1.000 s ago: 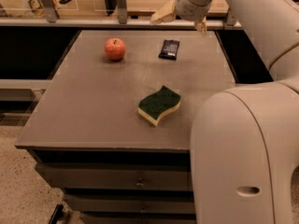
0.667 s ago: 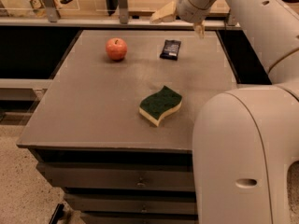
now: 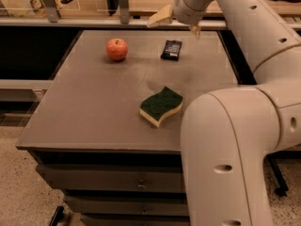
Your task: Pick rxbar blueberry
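The rxbar blueberry is a small dark flat bar lying on the grey table top near its far edge, right of centre. My gripper hangs just above and behind the bar. It is open and holds nothing. One pale fingertip points left and the other fingertip sits to the right. The white arm runs from the gripper down the right side of the view.
A red apple stands left of the bar. A green-and-yellow wavy sponge lies nearer the front, right of centre. The arm's big white link covers the table's front right corner. A railing with posts runs behind the table.
The gripper has shifted slightly down and to the left, closer over the bar. The bar, apple and sponge have not moved.
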Available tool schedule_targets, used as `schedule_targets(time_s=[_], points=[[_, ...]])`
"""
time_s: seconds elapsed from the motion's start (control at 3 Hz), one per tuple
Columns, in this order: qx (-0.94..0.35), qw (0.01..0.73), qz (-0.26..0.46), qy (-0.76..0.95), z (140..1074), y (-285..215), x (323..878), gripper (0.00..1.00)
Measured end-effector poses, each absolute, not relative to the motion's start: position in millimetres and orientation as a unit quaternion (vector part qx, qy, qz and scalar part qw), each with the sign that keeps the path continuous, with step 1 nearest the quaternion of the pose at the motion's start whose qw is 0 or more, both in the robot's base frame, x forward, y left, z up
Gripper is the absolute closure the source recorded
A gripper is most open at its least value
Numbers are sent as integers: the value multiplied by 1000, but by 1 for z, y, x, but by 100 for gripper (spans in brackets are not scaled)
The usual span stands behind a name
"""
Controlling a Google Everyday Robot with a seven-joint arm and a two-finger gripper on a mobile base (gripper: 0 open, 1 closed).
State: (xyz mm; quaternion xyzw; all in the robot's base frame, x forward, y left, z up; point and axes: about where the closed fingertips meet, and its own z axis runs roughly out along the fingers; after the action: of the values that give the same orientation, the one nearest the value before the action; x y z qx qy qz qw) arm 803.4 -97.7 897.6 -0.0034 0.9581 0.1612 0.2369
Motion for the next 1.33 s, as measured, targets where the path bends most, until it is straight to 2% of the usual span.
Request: schedule_targets(time_s=[0.67, 1.33], points=[[-4, 176, 103, 979, 875, -82, 799, 0], [38, 203, 144, 968, 866, -98, 818, 0]])
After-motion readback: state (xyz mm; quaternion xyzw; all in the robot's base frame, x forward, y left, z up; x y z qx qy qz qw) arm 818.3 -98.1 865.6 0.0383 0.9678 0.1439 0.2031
